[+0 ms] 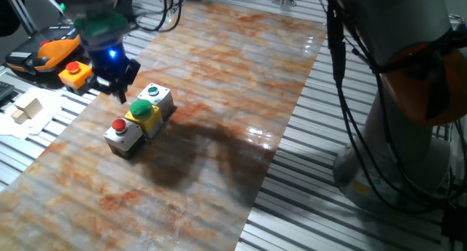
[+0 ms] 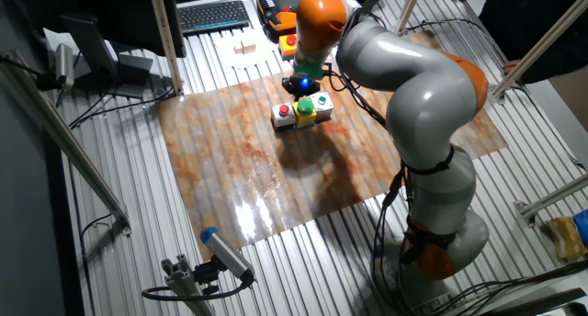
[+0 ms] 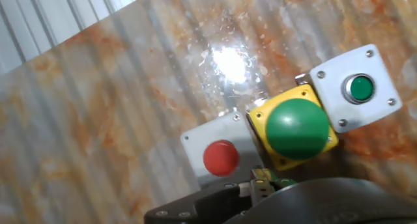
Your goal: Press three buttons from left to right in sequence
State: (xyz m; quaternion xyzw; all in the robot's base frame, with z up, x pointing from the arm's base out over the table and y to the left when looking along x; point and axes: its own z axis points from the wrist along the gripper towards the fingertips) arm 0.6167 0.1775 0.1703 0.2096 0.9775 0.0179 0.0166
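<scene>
Three button boxes stand in a row on the marbled board [image 1: 219,76]. They are a grey box with a red button [image 1: 121,130], a yellow box with a big green dome [image 1: 143,111] and a grey box with a small dark-green button [image 1: 157,96]. The row also shows in the other fixed view [image 2: 304,109]. The hand view looks down on the red button [image 3: 220,157], the green dome [image 3: 296,128] and the small green button [image 3: 359,88]. My gripper [image 1: 120,93] hovers just above and behind the row, touching nothing. Its fingertips look like one dark shape, so no gap shows.
A lone orange box with a red button [image 1: 74,74] sits off the board, behind the gripper. White blocks [image 1: 25,109] lie at the left and a keyboard [image 2: 216,15] lies beyond the board. My arm's base [image 1: 408,134] stands at the right. Slotted metal table surrounds the board.
</scene>
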